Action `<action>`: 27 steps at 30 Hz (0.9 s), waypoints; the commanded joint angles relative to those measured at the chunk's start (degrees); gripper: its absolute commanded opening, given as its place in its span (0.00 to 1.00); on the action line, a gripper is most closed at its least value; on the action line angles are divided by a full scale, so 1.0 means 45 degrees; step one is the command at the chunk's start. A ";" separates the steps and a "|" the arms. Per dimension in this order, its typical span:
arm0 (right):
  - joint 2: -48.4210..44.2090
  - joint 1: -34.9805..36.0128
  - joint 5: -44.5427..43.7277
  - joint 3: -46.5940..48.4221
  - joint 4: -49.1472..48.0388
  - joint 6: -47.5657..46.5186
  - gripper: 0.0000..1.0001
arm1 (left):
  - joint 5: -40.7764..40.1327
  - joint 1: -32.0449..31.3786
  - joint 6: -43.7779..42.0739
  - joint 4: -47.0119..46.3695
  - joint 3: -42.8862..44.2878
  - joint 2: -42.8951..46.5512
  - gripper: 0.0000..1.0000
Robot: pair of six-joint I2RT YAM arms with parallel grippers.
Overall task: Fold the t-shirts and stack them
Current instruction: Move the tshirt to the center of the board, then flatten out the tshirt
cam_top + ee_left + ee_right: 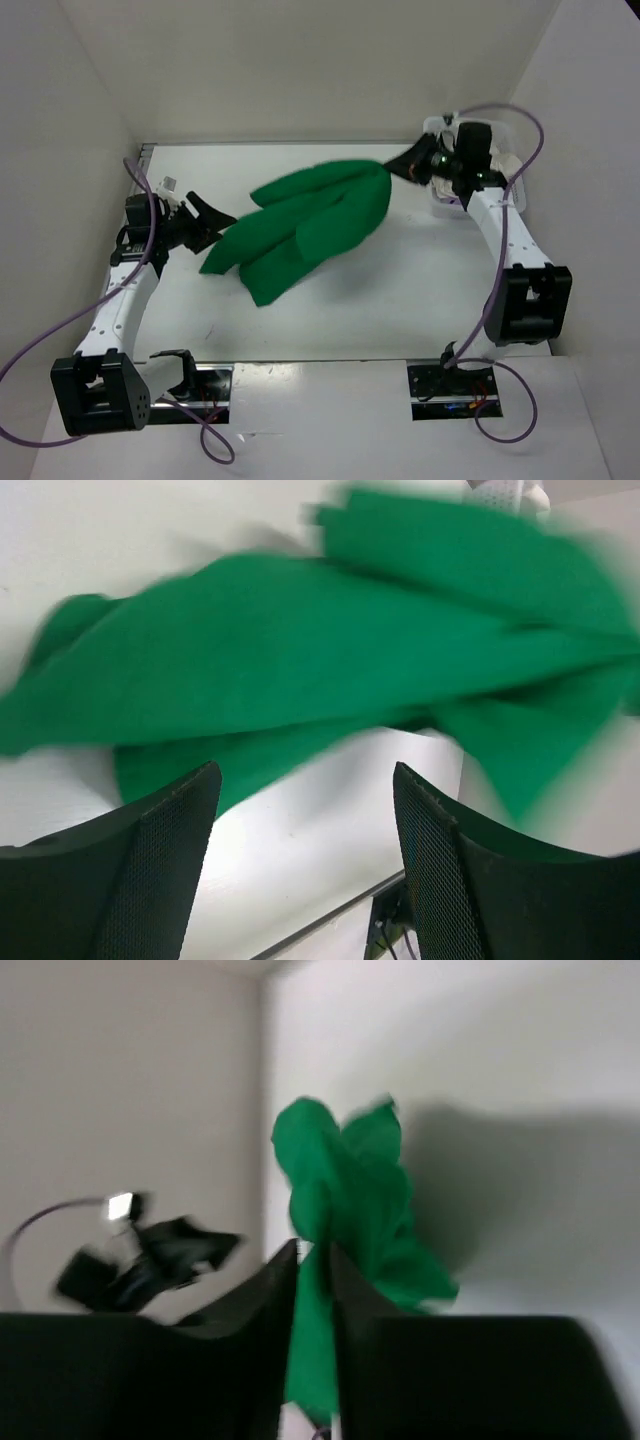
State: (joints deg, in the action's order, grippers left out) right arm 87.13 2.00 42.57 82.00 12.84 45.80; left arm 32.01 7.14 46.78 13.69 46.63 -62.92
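The bright green t-shirt (310,225) stretches in rumpled folds across the middle of the white table (400,300), from the left gripper's side up to the far right. My right gripper (408,165) is at the shirt's far-right end. In the right wrist view its jaws stand almost together (312,1250), with a strip of the green t-shirt (345,1190) pinched between them. My left gripper (215,225) hangs open beside the shirt's left end. Through the left wrist view the green t-shirt (330,650) lies just beyond the wide-apart fingers (305,775), apart from them. Other t-shirts show in the basket.
A white plastic lattice basket (508,140) sits at the far right corner, behind the right arm; its edge (505,492) shows at the top of the left wrist view. White walls close in the table on the left, back and right.
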 commanded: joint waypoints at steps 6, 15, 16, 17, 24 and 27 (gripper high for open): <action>-0.1741 -0.0078 -0.3791 -0.4529 0.1675 -0.2305 0.52 | -0.2345 0.0074 -0.1546 0.0842 -0.0830 0.0075 0.77; -0.2507 0.1976 -0.6647 -0.6715 0.3045 -0.2073 0.30 | -0.3949 -0.0492 -0.1334 0.1469 -0.1534 0.0037 0.78; -0.2391 0.2287 -0.6647 -0.7008 0.3045 -0.1899 0.23 | -0.4104 -0.0492 -0.1179 0.1662 -0.1534 0.0036 0.78; -0.2390 0.2290 -0.6879 -0.7010 0.3045 -0.1742 0.21 | -0.4357 -0.0492 -0.1178 0.1664 -0.1651 0.0036 0.78; -0.1376 0.5329 -0.7680 -0.7418 0.2871 -0.0454 0.42 | -0.6059 -0.0492 0.0694 0.1840 -0.2861 0.0445 0.80; -0.0908 0.6658 -0.7526 -0.7810 0.2422 0.0542 0.47 | -0.6059 -0.0492 0.0969 0.0729 -0.3681 -0.0002 0.80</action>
State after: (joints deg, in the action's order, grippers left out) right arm 81.30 26.68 10.26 48.82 26.11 43.11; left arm 7.44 4.95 47.53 20.43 32.60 -62.46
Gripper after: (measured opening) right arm 0.453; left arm 0.795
